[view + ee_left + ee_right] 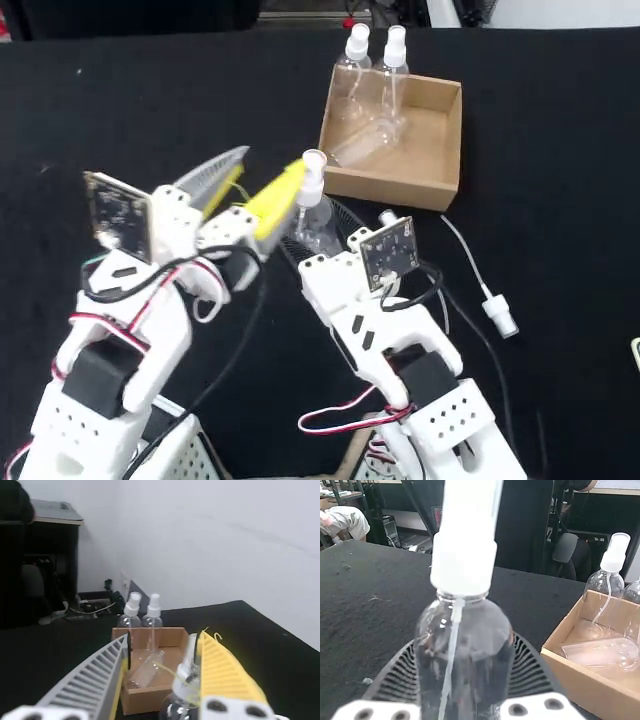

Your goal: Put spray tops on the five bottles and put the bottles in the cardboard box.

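A clear bottle [318, 225] with a white spray top [314, 175] stands upright in front of the cardboard box [400, 185]. My right gripper [322, 243] is shut on the bottle's body [465, 645]. My left gripper [272, 160] is open, with the spray top [184, 676] just beyond the yellow finger [220, 675], on its outer side. Two capped bottles [357, 55] [395, 55] stand at the far side of the box. A third bottle [368, 142] lies on its side in it.
A loose spray top [498, 312] with its thin tube lies on the black table [560, 200] to the right of the right arm. Cables run along both arms near the table's front edge.
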